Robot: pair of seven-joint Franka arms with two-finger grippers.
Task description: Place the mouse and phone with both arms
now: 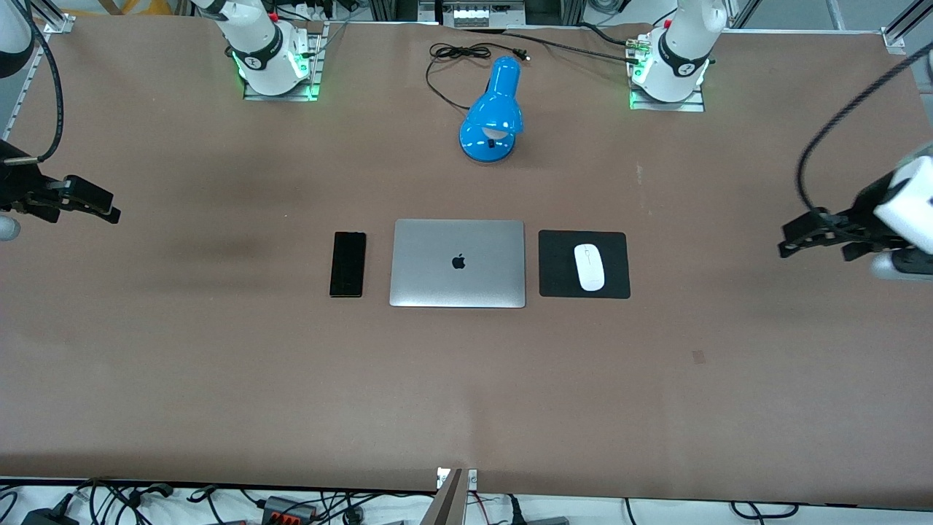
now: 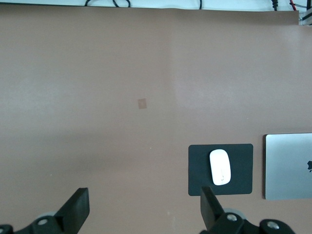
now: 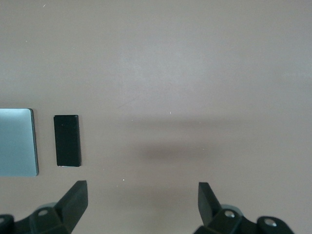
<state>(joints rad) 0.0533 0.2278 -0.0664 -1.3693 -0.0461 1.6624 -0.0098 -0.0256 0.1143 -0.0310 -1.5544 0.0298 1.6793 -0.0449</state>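
Note:
The white mouse (image 1: 589, 267) lies on a square black mat (image 1: 560, 264) beside the laptop, toward the left arm's end of the table; it also shows in the left wrist view (image 2: 220, 166). The black phone (image 1: 348, 264) lies flat beside the laptop toward the right arm's end, and shows in the right wrist view (image 3: 67, 140). My left gripper (image 1: 794, 238) is open and empty, up over bare table near its end, well away from the mouse. My right gripper (image 1: 102, 206) is open and empty, over bare table near its end, well away from the phone.
A closed silver laptop (image 1: 458, 263) lies between phone and mat. A blue desk lamp (image 1: 493, 113) with a black cord (image 1: 452, 62) stands farther from the front camera, between the two arm bases. A small dark patch (image 1: 698, 356) marks the brown table cover.

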